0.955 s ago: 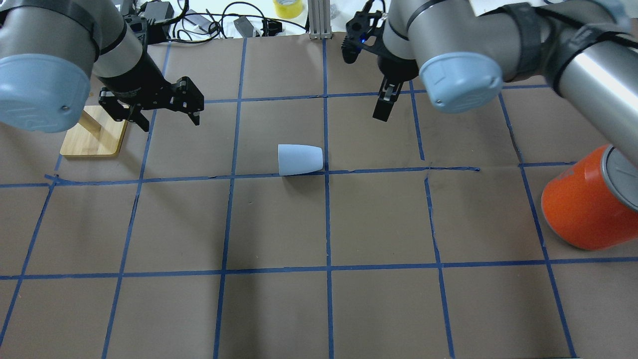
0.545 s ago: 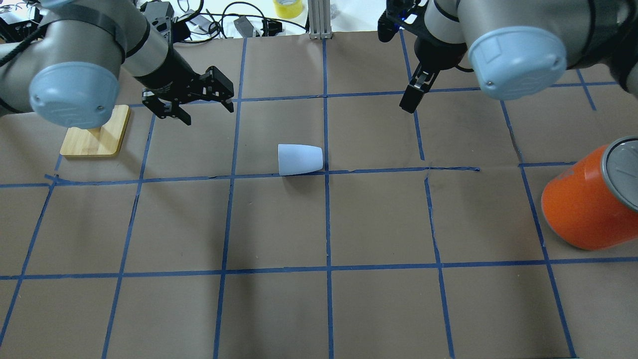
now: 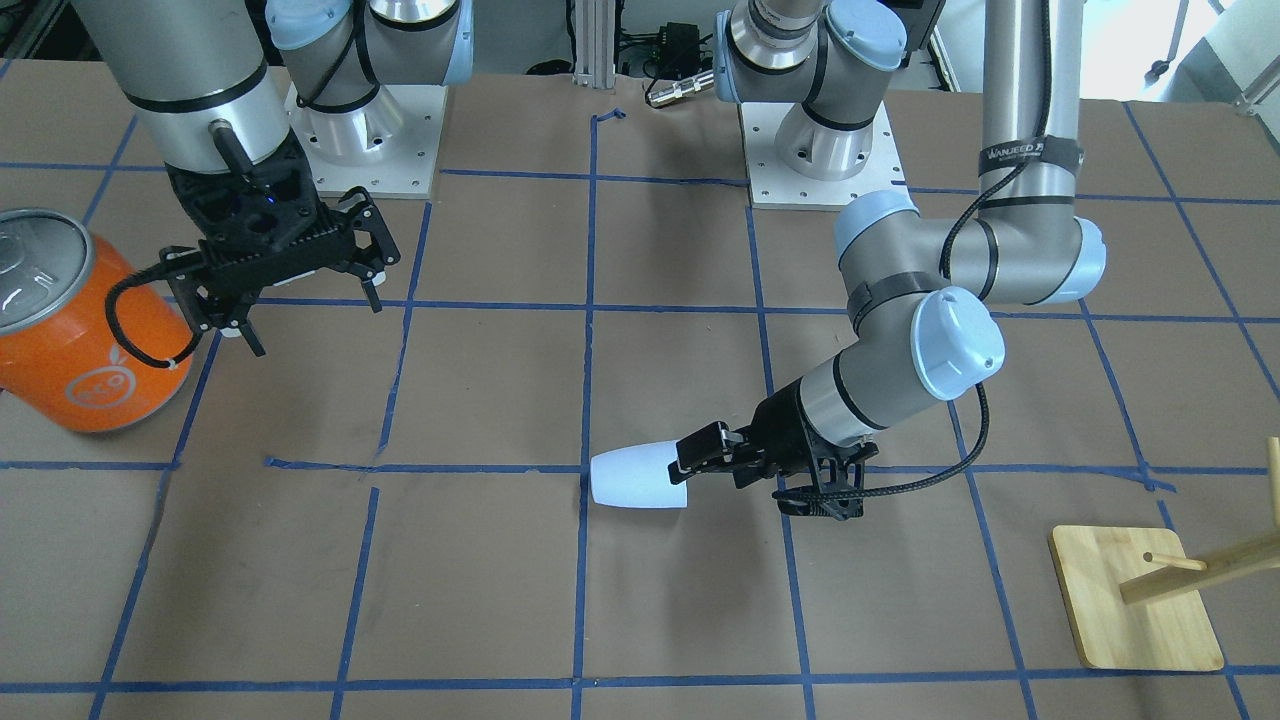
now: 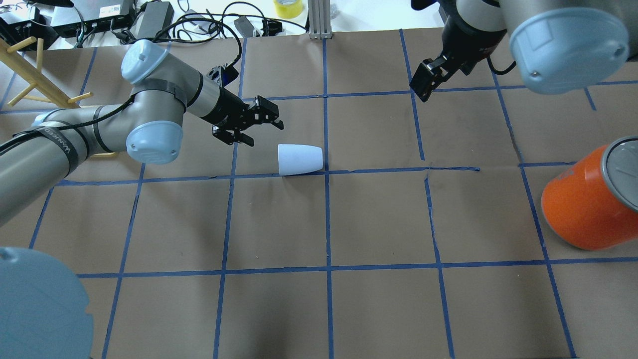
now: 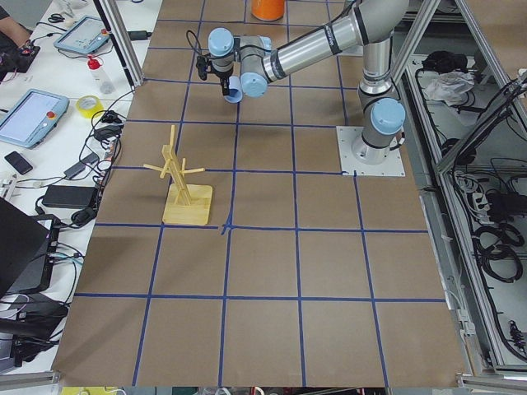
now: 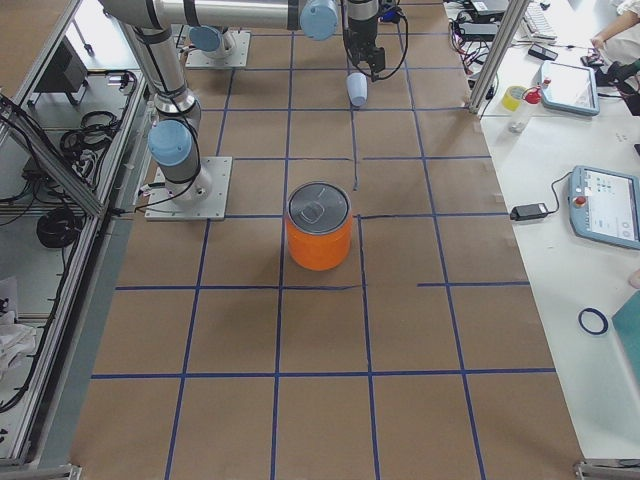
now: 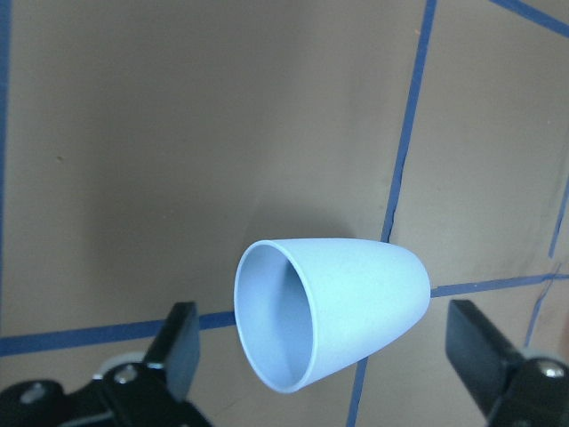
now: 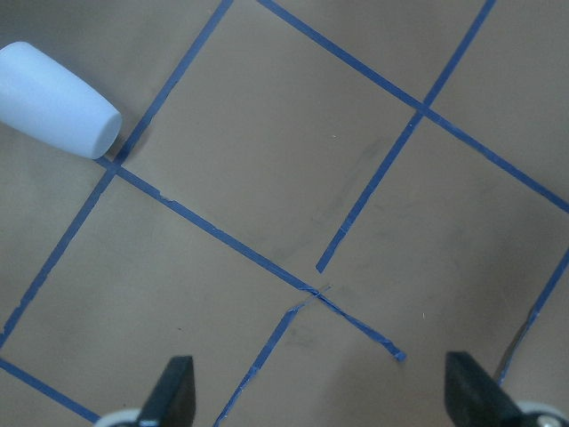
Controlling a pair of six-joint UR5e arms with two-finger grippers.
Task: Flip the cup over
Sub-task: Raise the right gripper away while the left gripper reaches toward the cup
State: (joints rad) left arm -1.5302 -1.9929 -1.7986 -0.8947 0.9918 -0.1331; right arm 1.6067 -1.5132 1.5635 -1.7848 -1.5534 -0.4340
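Cup (image 4: 300, 159) is lying sideways on the table (image 4: 379, 309), well apart from the orange can (image 4: 580, 209). Left fingers (image 7: 182, 342) are hovering released at its mouth; I'd be centering on the rim before clenching. Right fingers (image 8: 178, 391) are hanging released near the can.

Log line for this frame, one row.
left gripper: open, at cup mouth, no grasp | cup: on its side on table | right gripper: open, far from cup
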